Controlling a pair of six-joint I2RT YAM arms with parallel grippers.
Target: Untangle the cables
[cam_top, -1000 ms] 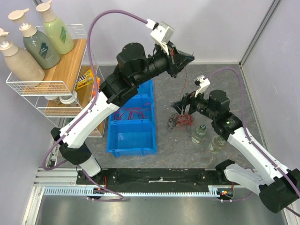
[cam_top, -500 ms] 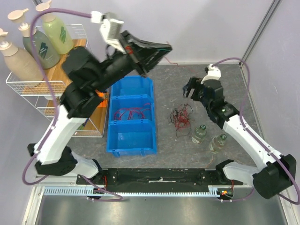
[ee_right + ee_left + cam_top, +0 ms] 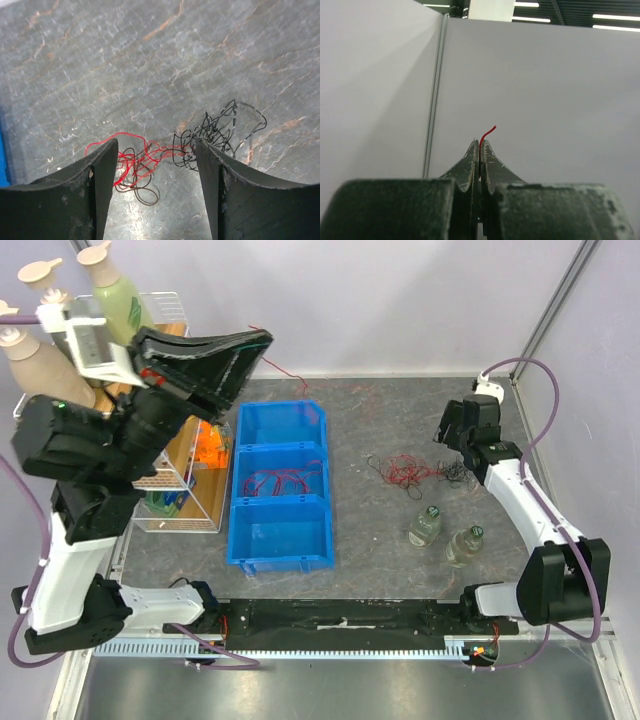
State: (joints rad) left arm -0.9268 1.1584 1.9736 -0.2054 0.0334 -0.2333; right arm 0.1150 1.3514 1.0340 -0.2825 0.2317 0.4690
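Broadly: grey table (image 3: 350, 540), arms bolted at its near edge.

Left arm reared high over the left side. Left gripper (image 3: 262, 337) up in the air, aimed at the right wall. Wrist view: jaws clenched tip to tip on a strand (image 3: 488, 132), a thin red one, its end curling out past the tips. From above, the strand (image 3: 285, 368) trails down from the tips towards the far edge of the bin.

Right arm stretched along the right side. Right gripper (image 3: 450, 440) over the tangle, jaws spread wide. Wrist view: the right gripper (image 3: 156, 142) frames the tangle between its fingers; contact cannot be told.

Blue bin (image 3: 232, 502) left of centre, three compartments. Middle one holds loose red cables (image 3: 280, 481).

White wire rack (image 3: 180, 510) beside the bin, pump bottles (image 3: 110, 290) on top.

Two small bottles (image 3: 425, 527) on the table, near the tangle, on its near side.

Tangle (image 3: 405, 470) lies on the table between bin and right arm: red part towards the bin, black part (image 3: 220, 132) towards the arm, the two joined.
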